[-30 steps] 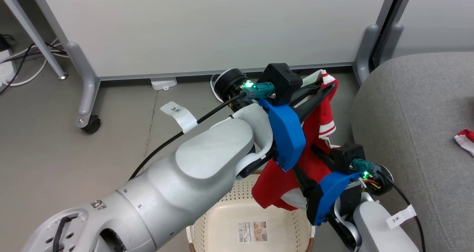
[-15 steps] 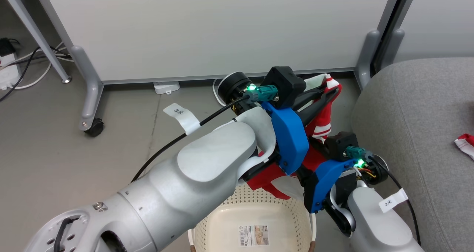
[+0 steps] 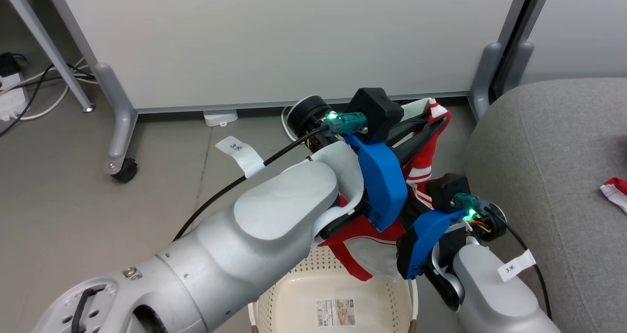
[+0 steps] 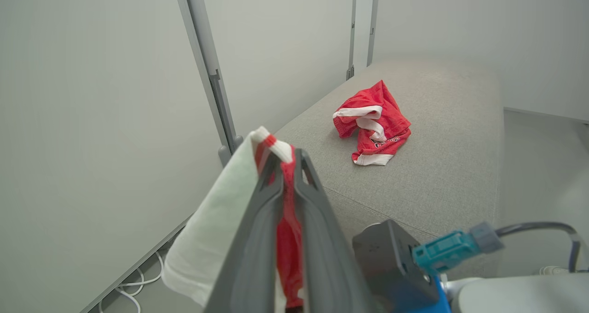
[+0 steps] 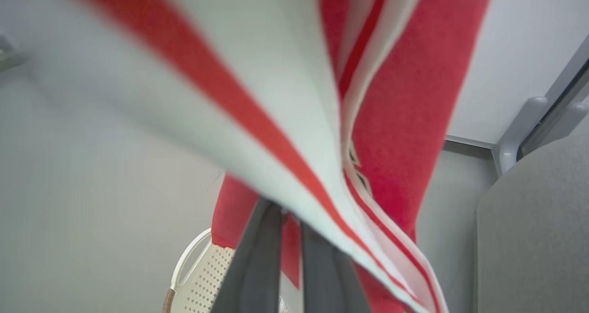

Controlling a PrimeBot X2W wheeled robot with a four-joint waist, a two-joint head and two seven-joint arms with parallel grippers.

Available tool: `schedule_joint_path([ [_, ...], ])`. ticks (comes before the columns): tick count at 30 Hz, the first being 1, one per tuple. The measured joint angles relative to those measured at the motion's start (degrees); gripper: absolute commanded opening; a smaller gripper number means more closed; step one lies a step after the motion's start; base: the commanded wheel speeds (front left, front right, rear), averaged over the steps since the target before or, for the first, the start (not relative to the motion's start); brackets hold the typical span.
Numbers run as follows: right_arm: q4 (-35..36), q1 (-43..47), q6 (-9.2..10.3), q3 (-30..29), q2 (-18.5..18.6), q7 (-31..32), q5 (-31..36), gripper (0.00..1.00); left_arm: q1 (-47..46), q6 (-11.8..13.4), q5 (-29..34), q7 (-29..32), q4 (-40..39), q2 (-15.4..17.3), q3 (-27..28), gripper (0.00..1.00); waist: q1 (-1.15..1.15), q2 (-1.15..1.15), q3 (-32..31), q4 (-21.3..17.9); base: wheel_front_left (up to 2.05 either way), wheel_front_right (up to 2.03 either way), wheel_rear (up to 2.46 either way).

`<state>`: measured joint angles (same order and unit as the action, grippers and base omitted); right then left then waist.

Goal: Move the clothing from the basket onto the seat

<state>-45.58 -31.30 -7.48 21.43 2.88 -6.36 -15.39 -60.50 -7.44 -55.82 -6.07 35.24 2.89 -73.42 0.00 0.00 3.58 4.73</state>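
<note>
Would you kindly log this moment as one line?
left gripper shut on held garment; right gripper likewise; over basket; second garment on sofa

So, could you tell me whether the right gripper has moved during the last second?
Yes, slightly. Against the label in the basket, the right gripper has drifted up the head view and a little leftward.

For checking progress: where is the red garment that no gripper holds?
That garment lies crumpled on the grey sofa, at the head view's right edge; in the left wrist view it is beyond the left gripper.
</note>
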Motion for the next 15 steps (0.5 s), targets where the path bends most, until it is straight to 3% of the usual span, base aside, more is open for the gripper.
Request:
schedule_joint_path([
  [13, -0.7, -0.9, 0.00, 1.1, 0.0, -3.4, -1.3, 0.00, 0.3, 0.0, -0.1, -0.9, 2.1, -0.1, 0.0, 0.00, 0.00, 0.00, -0.1, -0.4, 0.00, 0.00, 0.00],
  [15, -0.1, -0.8, 0.00, 1.1, 0.0, -3.9, -1.5, 0.00, 0.7, 0.0, -0.1, -1.4, 3.5, 0.0, 0.0, 0.60, 0.00, 0.00, -0.3, -0.5, 0.00, 0.00, 0.00],
])
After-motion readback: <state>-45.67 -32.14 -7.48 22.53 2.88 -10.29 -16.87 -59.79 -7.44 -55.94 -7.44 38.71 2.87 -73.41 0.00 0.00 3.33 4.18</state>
